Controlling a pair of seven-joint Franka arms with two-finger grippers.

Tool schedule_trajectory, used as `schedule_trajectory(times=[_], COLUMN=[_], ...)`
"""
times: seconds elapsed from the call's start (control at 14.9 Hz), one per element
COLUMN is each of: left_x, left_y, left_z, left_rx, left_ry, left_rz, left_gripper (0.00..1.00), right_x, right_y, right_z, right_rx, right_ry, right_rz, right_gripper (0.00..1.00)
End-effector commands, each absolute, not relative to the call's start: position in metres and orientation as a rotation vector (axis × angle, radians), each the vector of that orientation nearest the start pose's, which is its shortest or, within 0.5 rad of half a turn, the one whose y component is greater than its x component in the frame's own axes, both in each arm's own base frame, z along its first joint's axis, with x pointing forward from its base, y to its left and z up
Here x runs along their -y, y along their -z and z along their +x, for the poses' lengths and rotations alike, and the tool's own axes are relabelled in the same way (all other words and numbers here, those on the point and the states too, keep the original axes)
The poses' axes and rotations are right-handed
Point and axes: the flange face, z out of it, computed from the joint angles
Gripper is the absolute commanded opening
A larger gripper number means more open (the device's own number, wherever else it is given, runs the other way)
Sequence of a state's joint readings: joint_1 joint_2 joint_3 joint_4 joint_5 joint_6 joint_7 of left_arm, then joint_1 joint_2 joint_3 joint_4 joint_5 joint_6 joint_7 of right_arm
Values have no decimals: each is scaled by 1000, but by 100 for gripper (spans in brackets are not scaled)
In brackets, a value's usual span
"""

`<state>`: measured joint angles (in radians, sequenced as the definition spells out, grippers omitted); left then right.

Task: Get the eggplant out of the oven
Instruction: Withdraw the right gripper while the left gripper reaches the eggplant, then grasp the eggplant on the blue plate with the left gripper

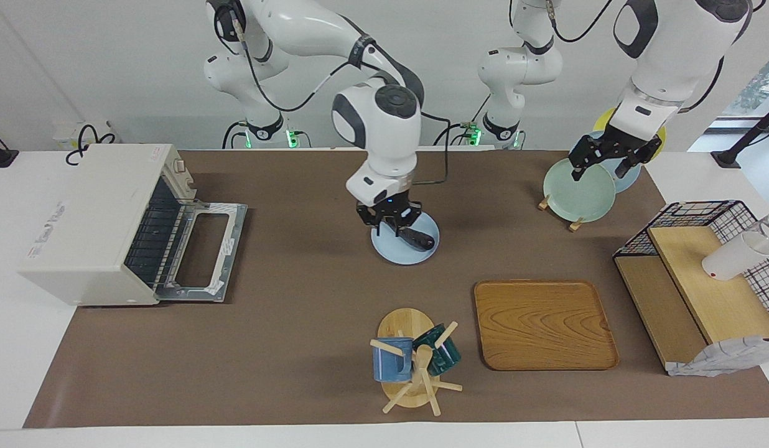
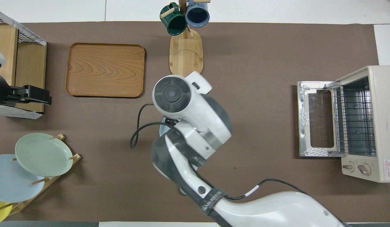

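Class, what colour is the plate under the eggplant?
Light blue plate, eggplant; clearest in the facing view.

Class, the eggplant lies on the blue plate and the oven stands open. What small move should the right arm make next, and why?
Probably keep the right hand up and clear. The eggplant already rests on the blue plate, out of the open oven, and the hand is well above it, past the plate's rim, apparently not gripping it. The left hand waits by the wooden shelf.

The oven (image 1: 104, 224) stands at the right arm's end with its door (image 1: 201, 252) folded flat, so its mouth is open to a reach along the mat (image 1: 297, 323). The right gripper (image 1: 389, 219) hangs past the blue plate's edge, covering part of the eggplant (image 1: 417, 236). Bare mat runs between oven and plate. Farther out, the mug tree (image 1: 412, 364) and wooden tray (image 1: 543, 323) stand clear of the path.
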<state>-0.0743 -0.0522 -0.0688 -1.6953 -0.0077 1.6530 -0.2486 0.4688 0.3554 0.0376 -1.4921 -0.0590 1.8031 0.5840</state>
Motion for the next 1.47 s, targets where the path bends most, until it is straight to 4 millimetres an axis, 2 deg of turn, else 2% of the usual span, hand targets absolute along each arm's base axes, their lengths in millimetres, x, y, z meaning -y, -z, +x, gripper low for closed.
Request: schedule_trajectory(times=[0.0, 0.2, 0.33, 0.54, 0.67, 0.94, 1.14, 1.27, 1.41], left_x=[141, 197, 243, 299, 337, 369, 390, 394, 392], left_y=[-577, -546, -514, -467, -433, -386, -349, -328, -319], left_z=[534, 529, 525, 514, 506, 490, 480, 478, 469], left_rx=[415, 646, 768, 973, 1110, 1242, 1303, 1314, 1289], left_ry=[15, -27, -50, -31, -19, -41, -71, -75, -75], left_rz=[-3115, -3130, -3100, -3061, -3037, -2977, -2920, -2904, -2897], left_gripper=[100, 100, 100, 100, 100, 100, 99, 97, 94], right_x=[-260, -207, -164, -127, -101, -57, -46, -46, -46], right_y=[-434, -408, -382, -344, -333, -312, -300, -301, -300], right_z=[568, 566, 560, 540, 539, 539, 536, 537, 537], right_rx=[20, -40, -77, -62, -15, 18, 18, 18, 57], right_ry=[-146, -192, -144, -98, -104, -41, -60, -58, -61], right_rz=[-3222, -3251, -3284, -3310, -3330, -3328, -3323, -3323, -3341], right_gripper=[0, 0, 0, 0, 0, 0, 0, 0, 0])
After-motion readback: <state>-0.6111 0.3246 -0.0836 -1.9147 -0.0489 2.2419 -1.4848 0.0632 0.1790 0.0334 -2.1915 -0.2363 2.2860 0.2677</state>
